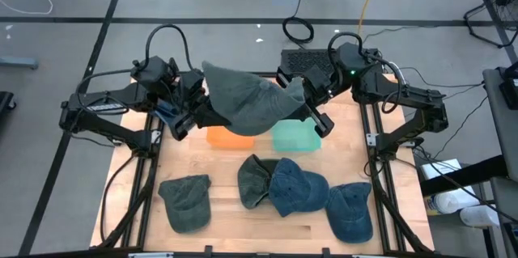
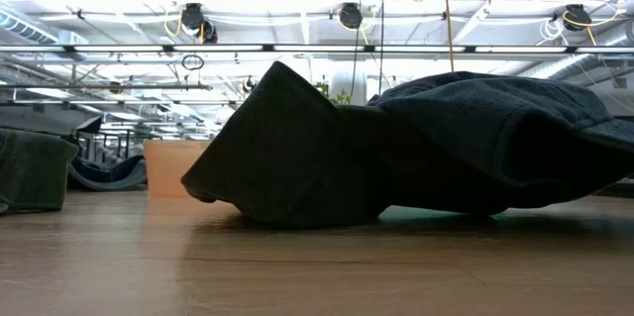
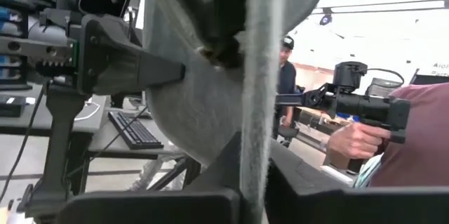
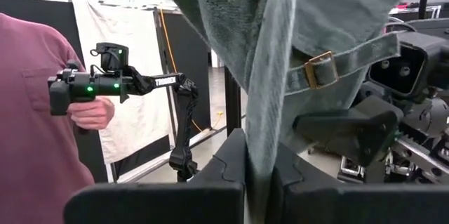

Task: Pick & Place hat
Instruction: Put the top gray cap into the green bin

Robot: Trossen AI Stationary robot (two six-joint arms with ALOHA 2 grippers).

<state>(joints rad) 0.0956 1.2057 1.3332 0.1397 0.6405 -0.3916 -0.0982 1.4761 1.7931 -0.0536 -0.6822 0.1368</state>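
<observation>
On the left side of my table, the left gripper (image 1: 197,103) is pinching one edge of the grey-green hat (image 1: 243,96). My left wrist view shows the cloth squeezed tight between its two fingers. The hat hangs in the air between both arms, above the back of the table (image 1: 235,238). Under it I can see an orange bin (image 1: 229,137) and, beside that, a green bin (image 1: 295,137). Going right, the right gripper (image 1: 306,100) is pinching the other edge of the same hat, close to its strap and brass buckle (image 4: 319,69).

I think the pick is done, because the hat is up off the table. The place is still left to do. The hat is not in any bin yet, and I cannot tell which bin it should go in.

Four more hats lie at the front: a green cap (image 1: 186,200) on the left, a dark green cap (image 1: 254,180), a blue cap (image 1: 296,187) touching it, and another blue cap (image 1: 350,209) on the right.

From the low camera a dark hat fills most of the picture, so I cannot see the grippers there. Maybe the lifted hat hides part of the orange bin too. A person's hand (image 4: 90,114) holding a controller shows in front of the table.
</observation>
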